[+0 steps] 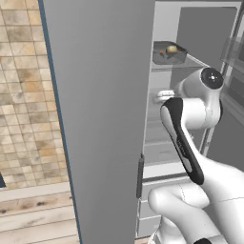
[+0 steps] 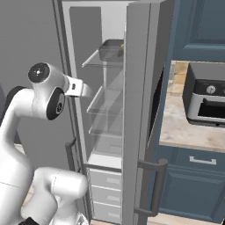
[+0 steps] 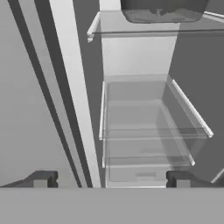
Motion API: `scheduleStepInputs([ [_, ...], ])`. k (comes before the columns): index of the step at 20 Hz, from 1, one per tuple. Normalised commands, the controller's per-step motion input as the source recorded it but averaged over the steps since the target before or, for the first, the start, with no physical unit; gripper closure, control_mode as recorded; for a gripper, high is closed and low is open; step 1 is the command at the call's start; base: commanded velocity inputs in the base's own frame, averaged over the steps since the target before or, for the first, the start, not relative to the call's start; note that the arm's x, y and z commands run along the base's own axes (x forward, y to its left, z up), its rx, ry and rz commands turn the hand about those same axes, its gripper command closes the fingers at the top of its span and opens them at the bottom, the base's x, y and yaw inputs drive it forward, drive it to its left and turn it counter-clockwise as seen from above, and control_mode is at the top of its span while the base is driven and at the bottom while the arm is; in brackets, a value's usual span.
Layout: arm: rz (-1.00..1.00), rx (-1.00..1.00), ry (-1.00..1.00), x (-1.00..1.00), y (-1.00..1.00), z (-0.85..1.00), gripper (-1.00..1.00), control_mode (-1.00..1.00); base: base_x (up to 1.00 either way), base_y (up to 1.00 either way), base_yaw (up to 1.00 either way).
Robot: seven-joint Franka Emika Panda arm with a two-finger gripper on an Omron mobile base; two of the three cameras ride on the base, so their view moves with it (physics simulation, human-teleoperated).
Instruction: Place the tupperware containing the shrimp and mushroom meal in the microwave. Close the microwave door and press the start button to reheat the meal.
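the shallow see-through greyish tupperware (image 1: 168, 53) with tan food lumps sits on the upper glass shelf (image 1: 183, 65) of the open grey fridge (image 2: 132, 110). the gripper (image 3: 109, 179) hangs below it, jaws spread wide, holding nothing.

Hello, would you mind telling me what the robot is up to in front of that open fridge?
The robot arm is reaching into the open fridge, where the tupperware with the meal sits on the top glass shelf. The gripper is open and empty, pointing at the lower shelves, below the tub. Nothing has been picked up yet. A small grey countertop oven stands on the counter to the right.
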Motion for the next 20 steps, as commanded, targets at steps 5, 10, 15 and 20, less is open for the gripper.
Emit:
scheduleStepInputs([
  [5, -0.05, 0.01, -0.20, -0.01, -0.07, 0.46, -1.00, -1.00, 0.00, 0.00, 0.00],
  [10, -0.06, 0.10, -0.11, 0.00, -0.21, 0.61, -1.00, -1.00, 0.00, 0.00, 0.00],
  [15, -0.04, 0.24, -0.02, 0.00, -0.37, 0.35, -1.00, -1.00, 0.00, 0.00, 0.00],
  [20, 0.00, 0.23, 0.00, 0.00, -0.35, 0.05, -1.00, -1.00, 0.00, 0.00, 0.00],
])
